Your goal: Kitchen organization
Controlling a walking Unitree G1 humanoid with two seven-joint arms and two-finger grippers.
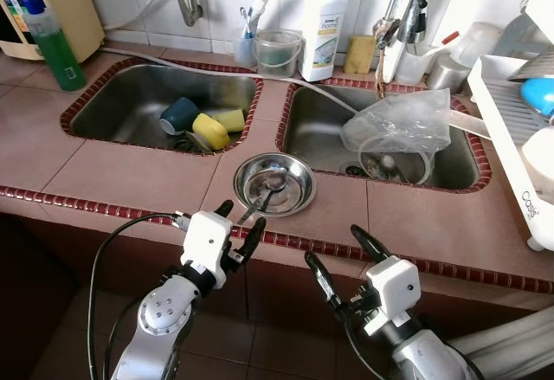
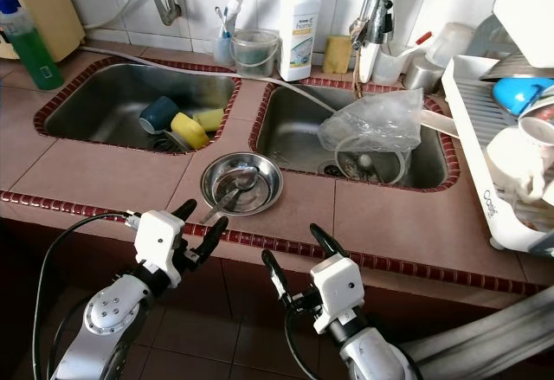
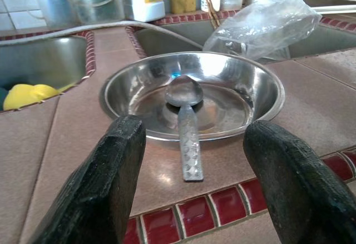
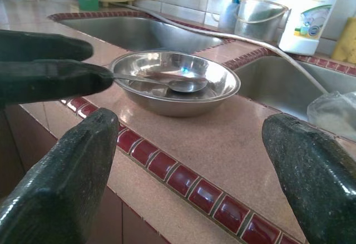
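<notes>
A round steel bowl sits on the tiled counter strip between the two sinks, near the front edge. A metal spoon lies in it, its handle sticking out over the rim toward me. My left gripper is open at the counter's edge, with the end of the spoon handle lying between its fingers but not gripped. My right gripper is open too, lower and to the right of the bowl, just in front of the red tile edging. From the right wrist, the left fingers show beside the spoon.
The left sink holds a blue cup and yellow sponges. The right sink holds a clear plastic bag over a glass container. A white dish rack stands at the right. A detergent bottle and a green bottle stand along the back.
</notes>
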